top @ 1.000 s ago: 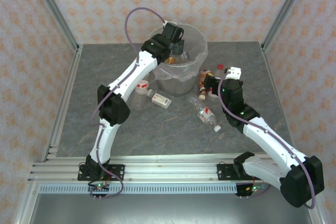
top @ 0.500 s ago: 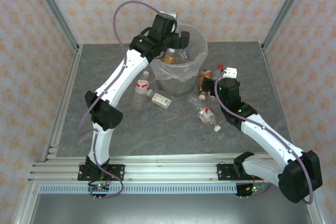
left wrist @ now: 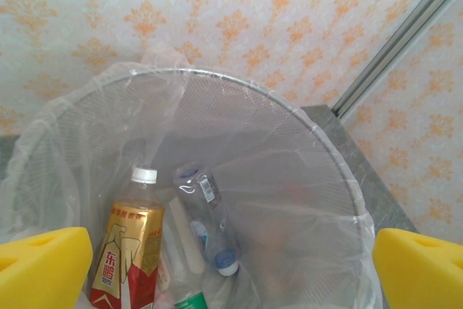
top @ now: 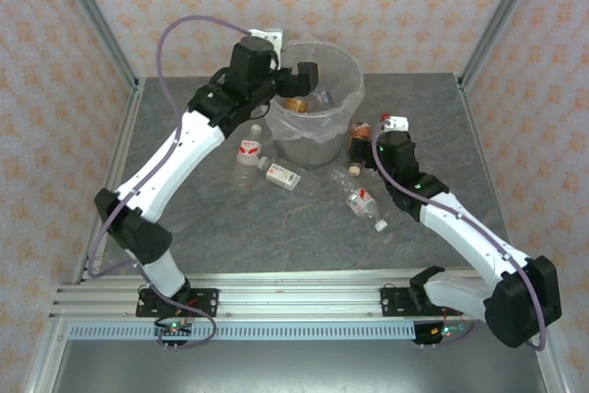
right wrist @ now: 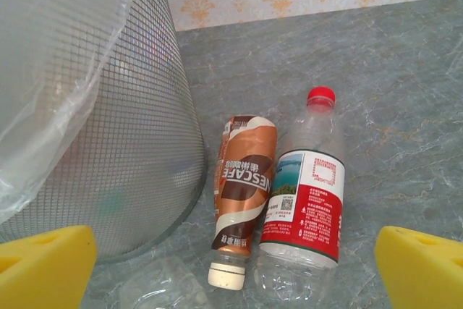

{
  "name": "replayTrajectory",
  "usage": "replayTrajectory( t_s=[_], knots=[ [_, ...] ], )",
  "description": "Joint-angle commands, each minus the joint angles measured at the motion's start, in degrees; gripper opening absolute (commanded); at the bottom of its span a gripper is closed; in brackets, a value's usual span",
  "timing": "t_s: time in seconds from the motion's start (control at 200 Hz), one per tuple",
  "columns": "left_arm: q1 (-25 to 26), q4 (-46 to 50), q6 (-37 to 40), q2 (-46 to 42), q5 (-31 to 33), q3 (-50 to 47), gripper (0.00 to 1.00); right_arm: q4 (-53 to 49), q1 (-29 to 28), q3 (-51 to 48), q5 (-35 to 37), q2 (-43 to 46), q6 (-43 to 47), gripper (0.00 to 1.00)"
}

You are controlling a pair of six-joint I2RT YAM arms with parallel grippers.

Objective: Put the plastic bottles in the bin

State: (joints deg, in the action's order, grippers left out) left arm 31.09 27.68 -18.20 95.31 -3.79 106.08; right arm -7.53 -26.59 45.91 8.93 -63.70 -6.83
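Note:
The bin (top: 342, 65) is a grey mesh bucket lined with a clear bag, standing at the back of the table. My left gripper (top: 296, 87) hovers over its left rim, open and empty, with yellow pads (left wrist: 43, 265) at the frame's edges. Inside the bin (left wrist: 289, 106) lie a gold-and-red bottle (left wrist: 129, 251) with a white cap and a clear bottle (left wrist: 206, 211). My right gripper (right wrist: 231, 284) is open, low beside the bin's right wall. Just ahead of it lie a brown-labelled bottle (right wrist: 244, 186) and a red-capped clear bottle (right wrist: 307, 200), side by side.
More bottles lie on the grey table: a clear one (top: 248, 152) left of the bin, a small white one (top: 283, 175) in front of it, and a clear one (top: 365, 204) near my right arm. A crushed clear bottle (right wrist: 159, 291) lies under my right gripper. Patterned walls enclose the table.
The left arm's elbow has swung out to the left and its gripper has drawn back toward the bin's left rim while opening wider. My right gripper has edged closer to the two bottles.

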Motion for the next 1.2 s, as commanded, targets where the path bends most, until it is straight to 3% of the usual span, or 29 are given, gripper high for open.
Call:
replayTrajectory(
  t_s=[0.0,0.175,0.32,0.55,0.696,0.891,1.191],
  knots=[
    [-0.4,-7.3,-1.0,-5.6,2.9,-5.9,1.0,-3.5,0.0,2.0,-0.1,-1.3,-0.2,0.99],
    [-0.9,-10.4,-7.2,-14.6,13.0,-18.2,1.0,-6.3,0.0,2.2,-3.6,-3.1,-1.0,0.99],
    [-1.5,-15.9,-10.3,-24.3,17.0,-30.7,1.0,-9.3,0.1,1.9,-6.1,-4.4,-0.6,0.99],
    [-2.3,-12.9,-15.1,-31.0,31.4,-38.6,1.0,-13.6,0.0,3.7,-15.9,-10.7,1.7,0.99],
    [-3.5,-10.6,-17.1,-30.9,33.0,-40.0,1.0,-15.5,0.1,4.5,-25.2,-14.3,2.0,0.99],
    [-4.5,-9.0,-18.2,-29.5,33.7,-40.5,1.0,-16.7,0.1,2.6,-20.8,-15.0,1.9,0.99],
    [-5.2,-8.2,-19.3,-27.3,33.1,-40.5,1.0,-18.8,0.0,3.5,-20.5,-19.1,2.0,0.99]
  ],
)
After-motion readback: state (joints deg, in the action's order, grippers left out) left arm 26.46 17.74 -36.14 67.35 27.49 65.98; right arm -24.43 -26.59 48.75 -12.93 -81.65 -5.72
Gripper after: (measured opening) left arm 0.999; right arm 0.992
